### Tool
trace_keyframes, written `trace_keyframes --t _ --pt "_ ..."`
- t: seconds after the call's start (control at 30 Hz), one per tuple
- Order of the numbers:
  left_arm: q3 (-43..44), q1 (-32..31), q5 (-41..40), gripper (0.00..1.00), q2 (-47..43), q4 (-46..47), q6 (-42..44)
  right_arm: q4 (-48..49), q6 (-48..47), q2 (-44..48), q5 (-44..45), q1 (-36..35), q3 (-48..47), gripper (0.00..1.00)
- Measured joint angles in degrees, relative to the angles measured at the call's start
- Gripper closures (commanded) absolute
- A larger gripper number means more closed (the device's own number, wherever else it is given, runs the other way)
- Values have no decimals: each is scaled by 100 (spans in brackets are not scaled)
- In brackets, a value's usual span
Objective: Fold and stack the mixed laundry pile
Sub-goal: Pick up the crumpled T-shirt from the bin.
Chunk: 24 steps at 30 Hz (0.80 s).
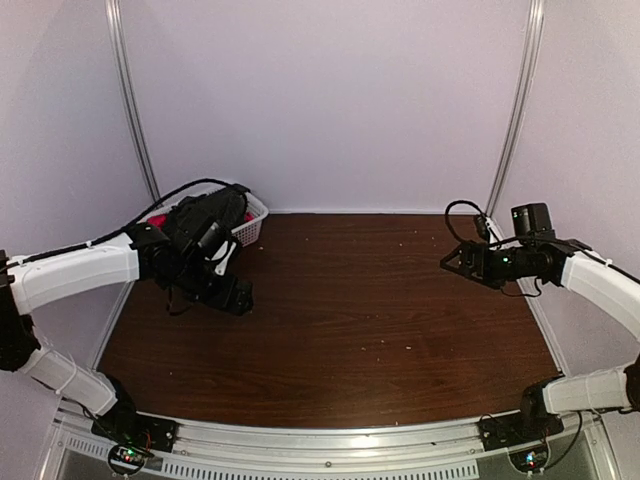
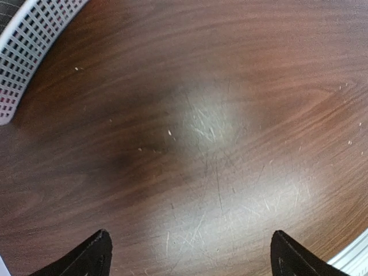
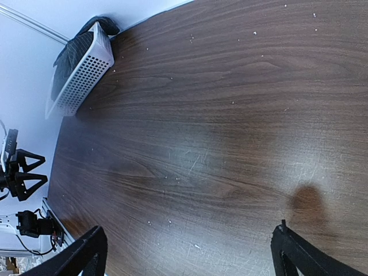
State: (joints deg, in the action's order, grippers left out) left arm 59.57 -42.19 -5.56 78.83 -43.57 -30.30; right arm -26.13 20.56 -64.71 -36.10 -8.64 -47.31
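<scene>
The laundry lies in a white lattice basket [image 1: 257, 212] at the table's far left corner. A bit of the red-pink T-shirt [image 1: 158, 216] shows over the rim; my left arm hides the rest. In the right wrist view the dark pinstriped shirt [image 3: 72, 49] bulges out of the basket [image 3: 86, 72]. My left gripper [image 1: 222, 292] [image 2: 190, 259] hangs open over bare wood just in front of the basket [image 2: 29, 46], holding nothing. My right gripper [image 1: 460, 262] [image 3: 190, 259] is open and empty above the table's right side, far from the basket.
The dark wooden table [image 1: 350, 320] is scratched and speckled with pale crumbs. White walls with metal rails close in the back and both sides. The arm bases sit along the near edge.
</scene>
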Motion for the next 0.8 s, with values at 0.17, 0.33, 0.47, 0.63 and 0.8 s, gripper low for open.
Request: trace_keyframes --t 0.17,0.33,0.47,0.63,0.8 --pt "1047 890 2 2 234 -28 175 17 -44 -170 -4 0 -299 0" --pt "2907 2221 -15 2 1119 -24 389 146 -68 -671 -9 0 -708 0" --pt "4179 2949 -22 2 1996 -81 424 195 -81 -935 -15 0 -953 0" --pt "5313 3545 -24 2 3239 -155 382 208 -111 -1237 -22 2 -1224 0" --pt "6286 3744 -144 2 4581 -232 389 258 -107 -1517 -109 22 -1333 0"
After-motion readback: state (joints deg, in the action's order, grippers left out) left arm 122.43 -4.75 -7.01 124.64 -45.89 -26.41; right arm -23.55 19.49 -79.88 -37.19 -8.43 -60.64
